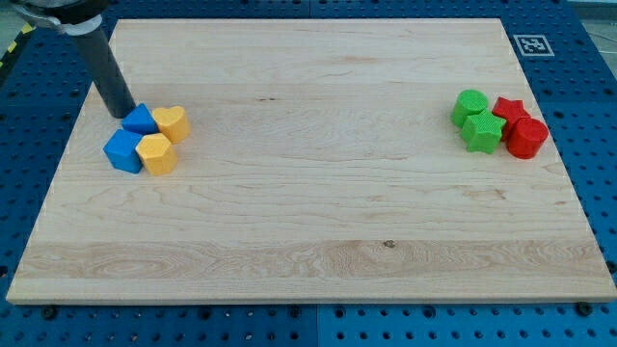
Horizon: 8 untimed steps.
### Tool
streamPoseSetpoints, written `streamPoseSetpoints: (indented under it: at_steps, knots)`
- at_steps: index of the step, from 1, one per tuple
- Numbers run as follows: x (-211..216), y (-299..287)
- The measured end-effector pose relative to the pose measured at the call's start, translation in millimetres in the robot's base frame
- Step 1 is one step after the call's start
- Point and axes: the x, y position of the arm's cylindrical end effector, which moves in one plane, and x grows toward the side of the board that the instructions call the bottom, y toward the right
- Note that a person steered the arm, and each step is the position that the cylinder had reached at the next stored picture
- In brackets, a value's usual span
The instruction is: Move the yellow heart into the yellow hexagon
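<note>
- yellow heart (173,122) sits far left on the board, touching the yellow hexagon (156,153) below it; can't tell where it points
- my tip (121,113) touches the blue triangular block
- wooden board (318,202) on a blue pegboard table (588,106)

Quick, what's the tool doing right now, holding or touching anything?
My tip: a bare rod, holding nothing; it sits at the upper-left edge of the blue triangular block, apparently touching it, not the yellow heart.
</note>
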Motion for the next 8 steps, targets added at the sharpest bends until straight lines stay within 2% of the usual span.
streamPoseSetpoints:
  at_steps: [2,3,4,5,6,8]
  knots:
    - [12.5,-9.4]
    - [-4.3,-16.5]
    - [-35.9,2.9]
    - [-28.2,41.5]
    - [-5.0,44.7]
    - [6.7,67.0]
